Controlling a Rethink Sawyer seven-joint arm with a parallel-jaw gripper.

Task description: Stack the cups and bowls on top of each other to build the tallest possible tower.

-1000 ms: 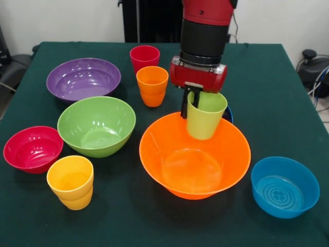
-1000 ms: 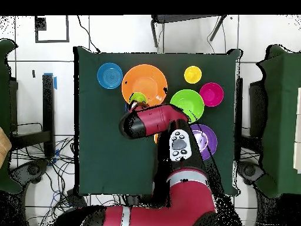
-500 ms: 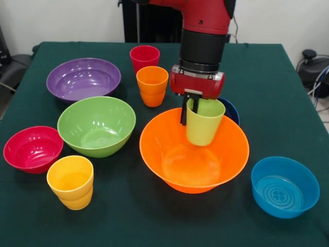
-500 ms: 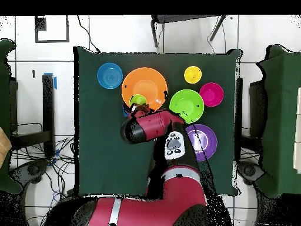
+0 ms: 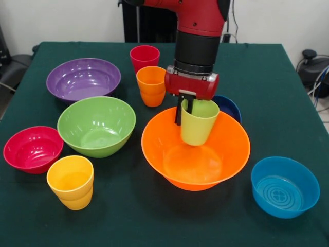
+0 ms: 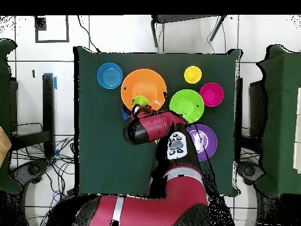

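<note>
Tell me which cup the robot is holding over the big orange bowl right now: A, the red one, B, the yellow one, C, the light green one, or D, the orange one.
C: the gripper is shut on the light green cup and holds it upright over the orange bowl, while the red cup, orange cup and yellow cup stand on the table.

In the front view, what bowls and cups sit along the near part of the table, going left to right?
Red bowl → yellow cup → lime green bowl → big orange bowl, light green cup held over it → light blue bowl.
</note>
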